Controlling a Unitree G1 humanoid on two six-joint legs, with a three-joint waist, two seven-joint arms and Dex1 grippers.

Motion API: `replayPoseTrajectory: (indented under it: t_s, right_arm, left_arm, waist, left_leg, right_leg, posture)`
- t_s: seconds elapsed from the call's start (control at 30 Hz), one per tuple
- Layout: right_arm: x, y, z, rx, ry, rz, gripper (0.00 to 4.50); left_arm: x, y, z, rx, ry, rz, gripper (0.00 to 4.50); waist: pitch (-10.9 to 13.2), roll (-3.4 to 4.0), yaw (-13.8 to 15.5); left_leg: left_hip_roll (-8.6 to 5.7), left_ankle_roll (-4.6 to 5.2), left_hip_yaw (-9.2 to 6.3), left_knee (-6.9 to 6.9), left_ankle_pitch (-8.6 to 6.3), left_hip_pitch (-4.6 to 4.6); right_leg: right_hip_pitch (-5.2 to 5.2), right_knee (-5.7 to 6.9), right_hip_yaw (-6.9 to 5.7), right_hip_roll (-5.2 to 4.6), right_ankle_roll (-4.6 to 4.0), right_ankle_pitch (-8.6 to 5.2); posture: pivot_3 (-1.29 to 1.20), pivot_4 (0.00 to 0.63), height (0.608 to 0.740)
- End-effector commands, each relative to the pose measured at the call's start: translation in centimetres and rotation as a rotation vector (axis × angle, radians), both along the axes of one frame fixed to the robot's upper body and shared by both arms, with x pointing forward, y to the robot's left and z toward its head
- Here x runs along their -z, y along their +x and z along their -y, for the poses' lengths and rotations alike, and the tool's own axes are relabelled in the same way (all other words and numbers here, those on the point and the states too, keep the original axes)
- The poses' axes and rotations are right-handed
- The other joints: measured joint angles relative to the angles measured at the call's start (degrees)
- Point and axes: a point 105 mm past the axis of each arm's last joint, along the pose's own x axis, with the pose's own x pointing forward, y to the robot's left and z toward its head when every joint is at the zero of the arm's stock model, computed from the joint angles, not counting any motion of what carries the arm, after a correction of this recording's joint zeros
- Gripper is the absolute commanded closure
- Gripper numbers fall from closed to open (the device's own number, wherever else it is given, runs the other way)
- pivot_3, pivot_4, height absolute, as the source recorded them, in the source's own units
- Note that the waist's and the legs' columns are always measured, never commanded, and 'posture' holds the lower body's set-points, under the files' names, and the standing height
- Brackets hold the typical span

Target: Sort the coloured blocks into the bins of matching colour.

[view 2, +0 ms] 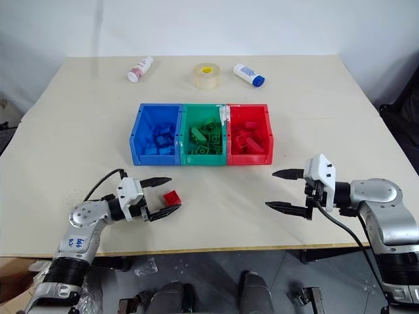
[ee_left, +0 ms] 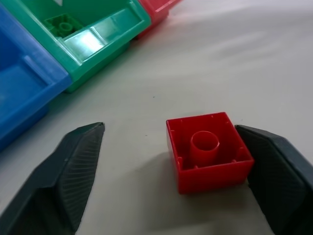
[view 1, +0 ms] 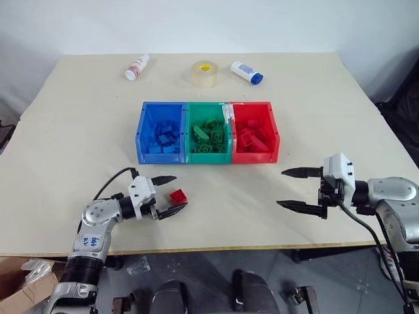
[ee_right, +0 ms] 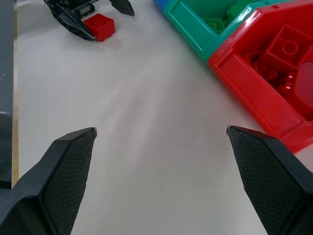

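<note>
The red block (view 1: 177,195) lies on the pale surface (view 1: 78,131) in the lower left of the head view, below the bins. It sits between the two fingers of the left claw (view 1: 169,194). The claw is spread, with one finger touching or almost touching a side of the block and the other finger still apart from it.

The block is small, hard plastic, smooth and shiny, so it is probably very light and will not squash. It lies with its hollow side facing the left wrist camera, a little round tube inside. The flat sides are the best place to pinch; they may slip a bit.

The right claw (view 1: 302,190) hangs spread and empty in the lower right.

The blue bin (view 1: 161,131), green bin (view 1: 209,131) and red bin (view 1: 255,131) stand side by side, touching, with blocks inside.
</note>
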Motion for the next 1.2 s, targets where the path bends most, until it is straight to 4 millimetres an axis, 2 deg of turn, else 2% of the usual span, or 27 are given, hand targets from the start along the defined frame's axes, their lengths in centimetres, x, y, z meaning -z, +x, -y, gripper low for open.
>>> replayPoseTrajectory:
  t_s: [0.03, 0.2, 0.23, 0.33, 0.53, 0.83, 0.93, 1.03, 1.17, 1.2]
  right_arm:
    - [-1.1, -0.3, -0.4, 0.000, 0.022, 0.050, 0.00]
    - [-1.0, -0.4, -0.4, 0.015, 0.029, 0.055, 0.00]
    - [-1.1, -0.4, -0.4, 0.020, 0.032, 0.057, 0.00]
    - [-1.2, -0.4, -0.3, 0.032, 0.036, 0.065, 0.00]
    - [-1.4, -0.5, 0.1, 0.072, 0.051, 0.085, 0.00]
    - [-1.1, -1.4, 0.2, 0.131, 0.079, 0.100, 0.00]
    - [-0.9, -1.6, 0.0, 0.144, 0.086, 0.102, 0.00]
    - [-1.0, -1.9, 0.0, 0.164, 0.095, 0.112, 0.00]
    - [-0.9, -2.4, 0.2, 0.193, 0.099, 0.115, 0.00]
    - [-0.8, -2.4, 0.2, 0.195, 0.099, 0.114, 0.00]
  left_arm:
    - [0.6, -0.4, -0.1, 0.030, 0.014, -0.023, 1.25]
    - [-0.2, -0.1, 0.9, 0.072, 0.007, 0.000, 2.88]
    - [-0.7, 0.0, 1.4, 0.090, -0.002, 0.012, 3.01]
    - [-2.0, 0.5, 2.9, 0.120, -0.015, 0.021, 3.01]
    - [-5.7, 3.4, 7.1, 0.147, -0.082, 0.064, 3.01]
    - [-12.3, 8.2, 14.9, 0.194, -0.205, 0.160, 3.01]
    - [-13.8, 8.5, 16.9, 0.225, -0.225, 0.192, 3.01]
    - [-14.4, 8.7, 17.9, 0.235, -0.219, 0.215, 3.01]
    - [-14.6, 9.7, 18.4, 0.146, -0.221, 0.246, 3.01]
    - [-14.6, 9.9, 18.5, 0.119, -0.212, 0.267, 2.29]
  waist:
    - [0.00, 0.00, 0.01]
    - [0.00, 0.00, 0.02]
    - [0.00, 0.00, 0.06]
    - [0.00, -0.01, 0.36]
    - [0.01, -0.02, 1.59]
    - [0.06, -0.11, 1.99]
    - [0.08, -0.14, 2.09]
    - [0.08, -0.14, 1.95]
    - [0.09, -0.16, 1.98]
    - [0.09, -0.16, 2.04]
  left_leg:
    - [0.00, 0.00, 0.00, 0.02, 0.00, 0.00]
    - [0.00, 0.00, -0.01, 0.02, 0.00, 0.01]
    - [0.00, 0.00, -0.01, 0.02, 0.00, 0.00]
    - [0.00, 0.00, -0.01, 0.05, 0.00, -0.02]
    - [-0.03, 0.03, -0.03, 0.13, 0.02, -0.06]
    - [-0.11, 0.07, -0.04, 0.13, 0.03, -0.15]
    - [-0.14, 0.08, -0.04, 0.11, 0.02, -0.18]
    - [-0.14, 0.09, -0.03, 0.05, 0.02, -0.18]
    - [-0.14, 0.09, -0.08, 0.04, 0.02, -0.18]
    - [-0.14, 0.09, -0.08, 0.05, 0.02, -0.19]
  right_leg:
    - [0.01, -0.01, 0.00, 0.00, 0.00, 0.00]
    - [0.01, -0.01, 0.00, 0.00, 0.00, 0.00]
    - [0.01, 0.00, 0.01, 0.00, 0.00, 0.00]
    - [0.02, 0.00, 0.00, 0.00, 0.02, 0.01]
    - [0.05, -0.03, 0.00, 0.00, 0.06, 0.03]
    - [0.11, -0.31, -0.01, 0.00, 0.20, 0.11]
    - [0.11, -0.49, -0.01, 0.00, 0.23, 0.12]
    - [0.10, -0.54, -0.02, 0.01, 0.23, 0.13]
    - [0.08, -0.56, -0.03, 0.00, 0.23, 0.13]
    - [0.09, -0.56, -0.03, 0.00, 0.23, 0.13]
  posture:
    - [0.00, 0.150, 0.740]
    - [0.00, 0.150, 0.740]
    - [0.00, 0.150, 0.740]
    - [0.00, 0.150, 0.740]
    - [0.00, 0.150, 0.740]
    - [0.00, 0.150, 0.740]
    - [0.00, 0.150, 0.740]
    - [0.00, 0.150, 0.740]
    - [0.00, 0.150, 0.740]
    - [0.00, 0.150, 0.740]
